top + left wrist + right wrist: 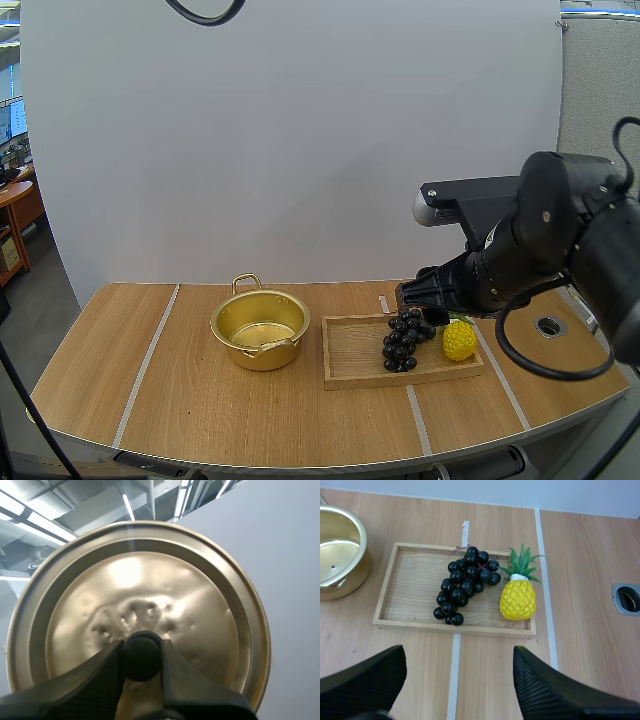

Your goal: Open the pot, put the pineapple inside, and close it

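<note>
The gold pot [260, 328] stands open and empty on the table, left of the wooden tray [352, 360]. A yellow pineapple [459, 340] with green leaves lies at the tray's right end, beside a bunch of dark grapes [404, 338]. My right gripper [425, 300] hovers above the tray's right part, over the grapes and the pineapple [518, 596]; its fingers [555, 690] stand wide apart with nothing between them. My left gripper [141, 656] is shut on the black knob [140, 655] of the gold lid [137, 605], held up in the air.
The tray [410, 587] sits on one of the pale strips that run across the wooden table; the pot [337, 550] stands just left of it. A round metal grommet [549, 325] is set into the table at the far right. The table's front edge curves.
</note>
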Controlling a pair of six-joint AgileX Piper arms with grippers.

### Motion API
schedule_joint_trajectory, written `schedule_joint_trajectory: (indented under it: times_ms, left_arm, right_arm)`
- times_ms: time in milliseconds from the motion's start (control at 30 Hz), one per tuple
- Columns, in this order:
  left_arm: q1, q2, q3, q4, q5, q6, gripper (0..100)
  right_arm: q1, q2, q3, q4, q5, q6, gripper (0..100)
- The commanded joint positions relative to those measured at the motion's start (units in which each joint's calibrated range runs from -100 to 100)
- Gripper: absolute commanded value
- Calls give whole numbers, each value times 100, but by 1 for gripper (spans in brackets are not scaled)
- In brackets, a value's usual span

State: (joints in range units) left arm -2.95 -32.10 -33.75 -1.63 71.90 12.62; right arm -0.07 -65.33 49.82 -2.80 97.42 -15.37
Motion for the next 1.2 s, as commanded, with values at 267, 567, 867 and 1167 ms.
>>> schedule_joint_trajectory:
  times_ms: [267, 567, 867, 1167]
  left_arm:
    - [0, -49, -30, 26, -319, -60, 0]
    - [0, -49, -30, 26, -319, -60, 0]
    - [0, -49, -30, 26, -319, -60, 0]
    - [0, -49, -30, 26, -319, -60, 0]
  right_arm:
    - [-230, 1314, -41, -152, -1102, 115, 100]
    - [-532, 2392, -41, -136, -1975, -166, 100]
    - [-954, 3115, -401, 702, -2209, -1048, 100]
    - [-1125, 3873, -545, 850, -2376, -1783, 100]
